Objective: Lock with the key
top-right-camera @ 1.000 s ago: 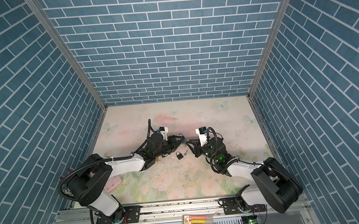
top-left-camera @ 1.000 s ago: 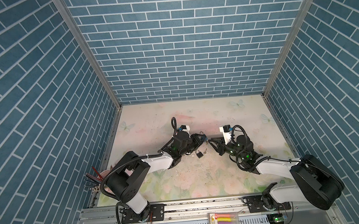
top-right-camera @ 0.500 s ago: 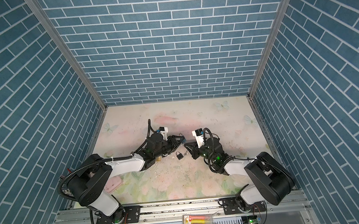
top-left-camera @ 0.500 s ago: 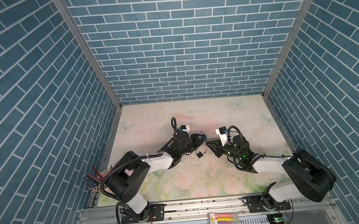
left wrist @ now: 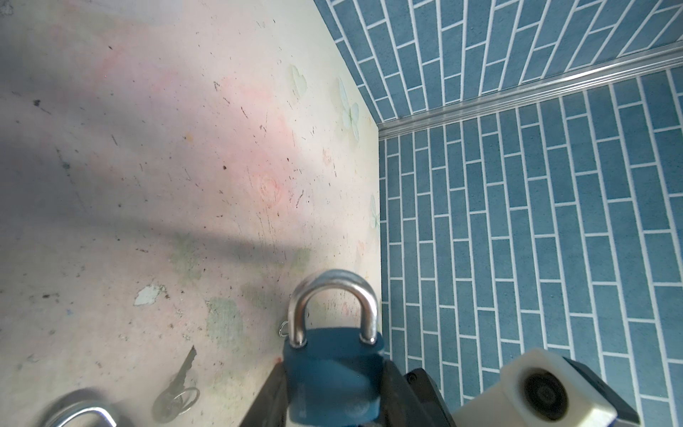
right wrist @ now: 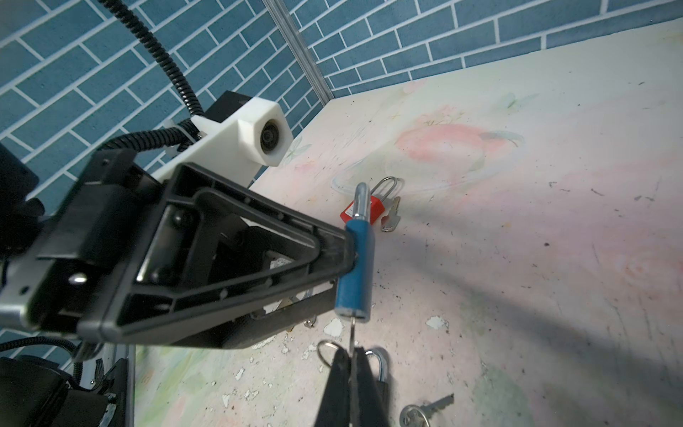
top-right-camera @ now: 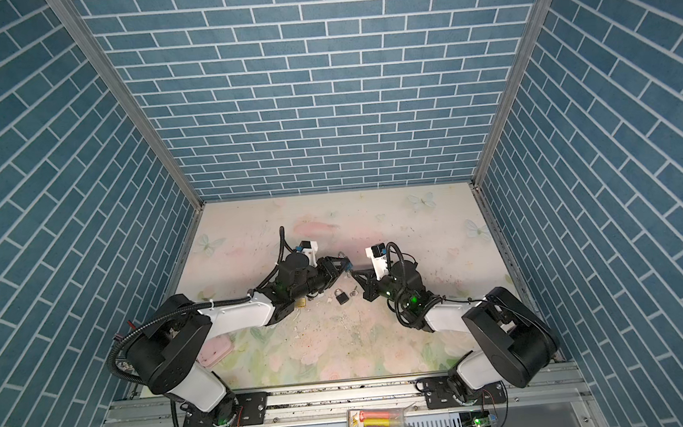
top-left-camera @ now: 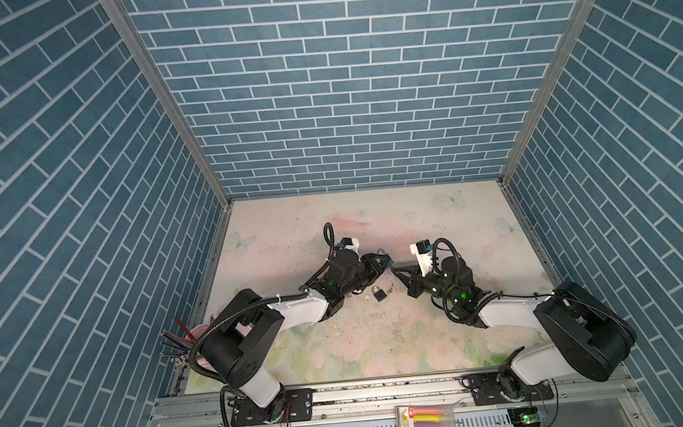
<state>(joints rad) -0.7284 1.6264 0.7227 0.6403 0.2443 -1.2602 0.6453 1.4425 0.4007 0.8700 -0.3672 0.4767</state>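
The left claw (left wrist: 332, 403) is gripping the blue padlock (right wrist: 355, 273) by its body and holding it clear of the tabletop (top-left-camera: 383, 344), near the middle of the work area. The shackle is pointing away from the right arm, and the keyhole end is facing the right claw (right wrist: 351, 364). The right claw is standing closed, pinching the key (right wrist: 353, 332), whose thin blade is reaching straight into the keyhole end of the padlock; its ring (right wrist: 327, 351) is hanging beside the fingers.

The key's long axis is lying in line with the padlock's body, so the coming move is probably a twist about that shared axis. The right claw, just beside the padlock, is the one placed to make that twist, while the left is steadying the padlock.

Compared with one second ago, the right claw has drawn slightly closer to the left claw, and its jaws have gone from partly apart to fully pinched. The left claw's grip is unchanged.

A black padlock (top-left-camera: 377, 293) and a red padlock (right wrist: 364, 210) are lying unused on the tabletop.
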